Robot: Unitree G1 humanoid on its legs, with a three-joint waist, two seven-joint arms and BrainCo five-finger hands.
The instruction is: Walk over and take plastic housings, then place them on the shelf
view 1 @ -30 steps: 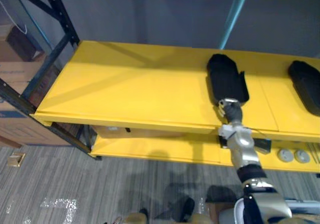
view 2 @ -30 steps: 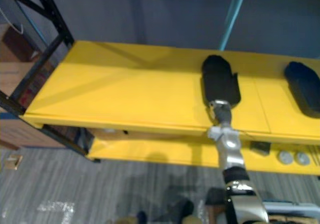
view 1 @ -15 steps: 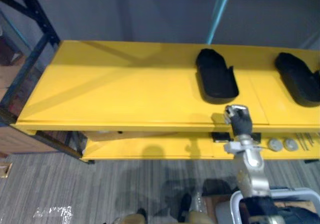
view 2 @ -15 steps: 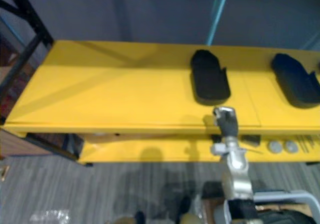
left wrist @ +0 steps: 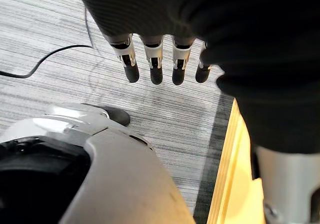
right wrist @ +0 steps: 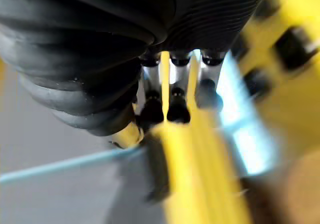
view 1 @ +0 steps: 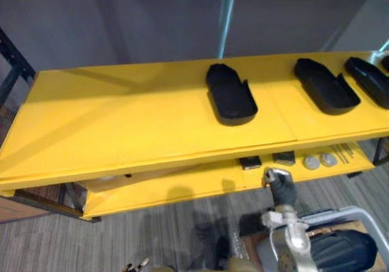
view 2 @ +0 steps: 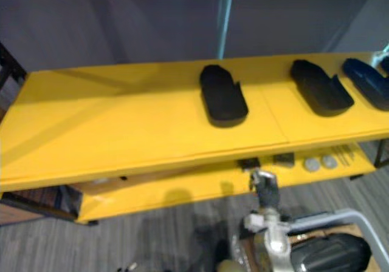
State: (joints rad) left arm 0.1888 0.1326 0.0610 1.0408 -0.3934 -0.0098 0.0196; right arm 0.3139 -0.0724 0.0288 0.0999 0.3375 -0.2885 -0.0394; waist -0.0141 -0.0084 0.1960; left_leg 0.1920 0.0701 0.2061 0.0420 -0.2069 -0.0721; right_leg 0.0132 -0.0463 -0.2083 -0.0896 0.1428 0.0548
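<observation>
Yellow metal shelf (view 1: 121,126) carries black moulded plastic housings (view 1: 231,96) on its top level, from centre to right. Near, below its front edge, hangs the right hand (view 1: 281,187), fingers relaxed and empty; the left hand (left wrist: 155,59) likewise. Placement appears complete; the next move calls for fetching another housing.

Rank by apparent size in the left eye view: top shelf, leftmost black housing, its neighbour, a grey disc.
Largest: top shelf
Then: leftmost black housing and its neighbour, about alike, unranked
Smallest: grey disc
</observation>
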